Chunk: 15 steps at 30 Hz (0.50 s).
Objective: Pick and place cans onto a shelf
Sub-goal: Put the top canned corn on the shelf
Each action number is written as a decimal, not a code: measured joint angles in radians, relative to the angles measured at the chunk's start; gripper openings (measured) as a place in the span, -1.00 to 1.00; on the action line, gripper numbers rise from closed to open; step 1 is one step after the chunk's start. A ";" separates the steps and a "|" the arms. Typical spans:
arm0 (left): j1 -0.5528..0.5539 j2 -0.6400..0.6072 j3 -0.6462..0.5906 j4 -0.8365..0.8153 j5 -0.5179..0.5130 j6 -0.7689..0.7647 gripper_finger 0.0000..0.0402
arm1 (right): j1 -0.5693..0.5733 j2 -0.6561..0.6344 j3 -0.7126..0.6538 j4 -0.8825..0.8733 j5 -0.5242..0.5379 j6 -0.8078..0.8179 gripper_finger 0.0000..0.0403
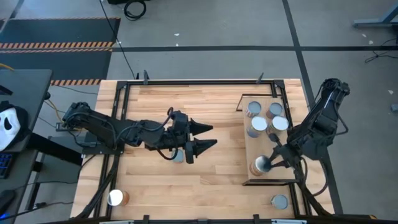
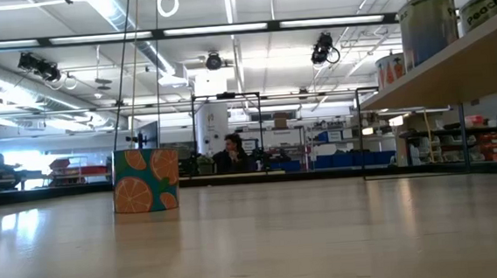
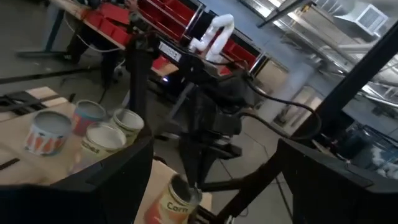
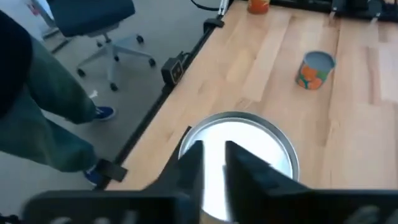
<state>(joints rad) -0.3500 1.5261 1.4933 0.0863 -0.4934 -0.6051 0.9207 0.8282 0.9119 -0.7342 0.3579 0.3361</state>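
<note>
The shelf (image 1: 249,146) stands on the table's right side. Several cans (image 1: 258,124) are grouped at its far end, and one can (image 1: 258,165) stands alone near its near end. My right gripper (image 1: 267,163) is above that can's silvery top (image 4: 261,146), its fingers drawn together. My left gripper (image 1: 212,137) hovers open and level over the table's middle with nothing between its fingers. Below its arm an orange-print can (image 1: 180,155) stands on the tabletop. More cans stand on the table at the near left (image 1: 116,198) and near right (image 1: 280,201). My right gripper slants down over the top (image 3: 183,186) of the lone can on the shelf, fingers together. I cannot tell whether its fingertips touch the top or hang just above it. The can stands upright on the shelf board.
A thin black frame (image 1: 199,81) runs along the table's edges. A person's legs (image 4: 37,112) and an office chair (image 4: 93,25) are beside the table's near edge. In the low view the shelf (image 2: 454,68) with its cans is raised at the right.
</note>
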 joint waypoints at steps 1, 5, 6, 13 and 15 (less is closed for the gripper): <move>0.000 0.002 0.000 0.001 0.000 0.000 0.73 | 0.000 0.005 0.000 0.000 0.007 -0.015 -0.77; -0.003 0.014 0.000 0.023 0.000 -0.001 0.73 | -0.003 0.032 0.000 -0.010 0.026 -0.037 -0.97; -0.003 0.019 0.000 0.034 0.007 -0.005 0.73 | -0.007 0.039 0.000 -0.018 0.026 -0.044 -0.97; -0.015 0.023 0.000 0.039 0.043 -0.018 0.73 | -0.039 0.020 0.006 -0.105 0.039 0.017 -0.94; -0.015 0.023 0.000 0.055 0.045 -0.017 0.73 | -0.051 -0.008 0.004 -0.137 0.062 0.029 -0.95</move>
<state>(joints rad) -0.3649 1.5486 1.4933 0.1417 -0.4480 -0.6216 0.8694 0.8203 0.9161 -0.8712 0.4198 0.3650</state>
